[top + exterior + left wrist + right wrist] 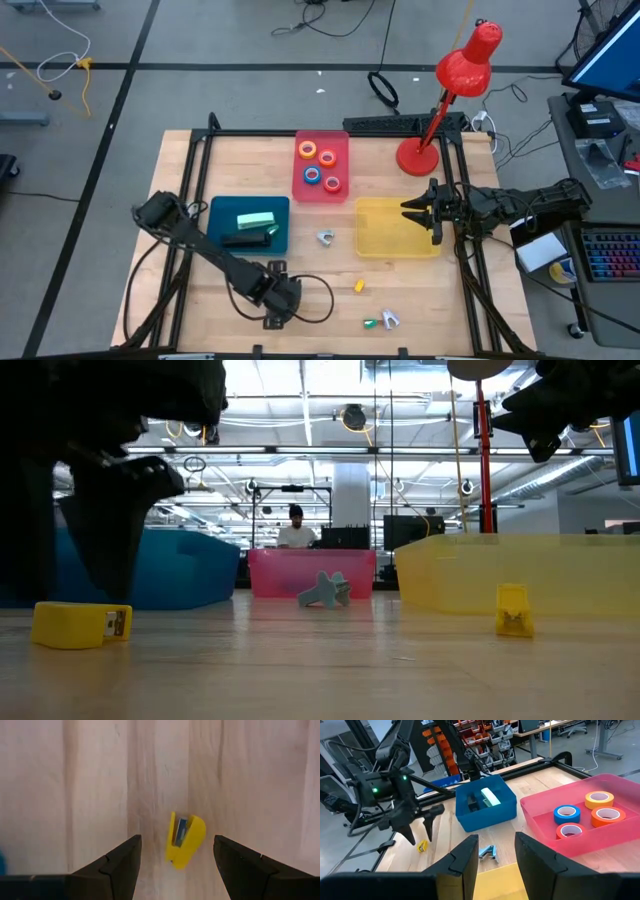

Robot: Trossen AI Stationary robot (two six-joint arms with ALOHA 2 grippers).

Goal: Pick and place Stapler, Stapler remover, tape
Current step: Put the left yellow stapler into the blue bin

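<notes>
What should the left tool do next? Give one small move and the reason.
Probably lower the left tool straight down: it stands open astride the small yellow stapler, which lies on the bare wood, and it does not yet touch it.

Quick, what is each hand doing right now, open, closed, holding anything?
Left hand: open, empty, above the small yellow stapler on the table.
Right hand: partly open, empty, over the yellow tray.
</notes>
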